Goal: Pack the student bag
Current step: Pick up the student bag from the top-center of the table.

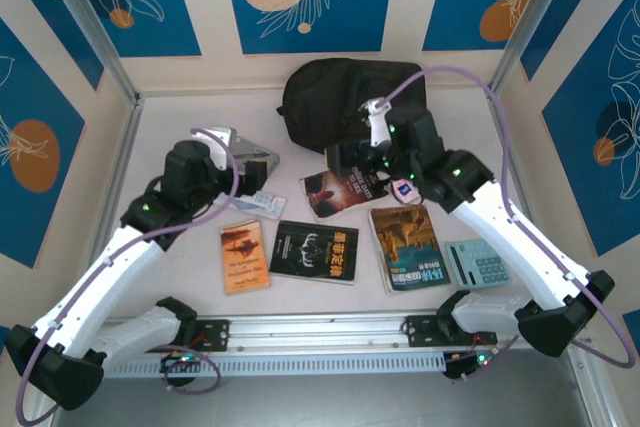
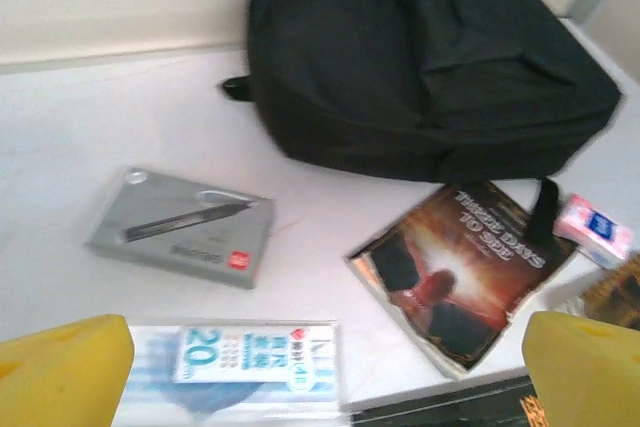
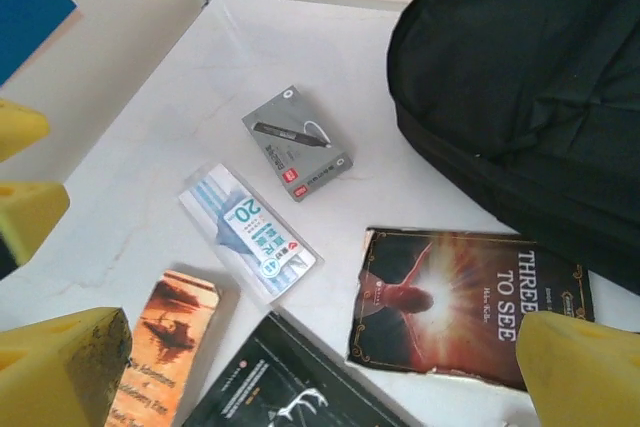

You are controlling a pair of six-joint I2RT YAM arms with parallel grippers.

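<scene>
Left pincer [image 2: 320, 377] and right pincer [image 3: 320, 372] are both gaping wide, gripping nothing, hovering over the white table [image 1: 170, 117]. Large soft black fabric backpack [image 1: 340, 97] is lying at the far side, seemingly zipped shut, just beyond a dark paperback book [image 1: 340, 192]. Likely step is opening it: one pincer should be pinning fabric while the other is drawing the zipper, pull not discernible

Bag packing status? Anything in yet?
Done: nothing visibly packed; the student bag lies at the far side, looking zipped. In hand: nothing; left gripper and right gripper are open and empty. Left: everything. Three Days to See book, orange book, black book, blue book, calculator, grey pen box and mask pack lie loose on the table.
</scene>
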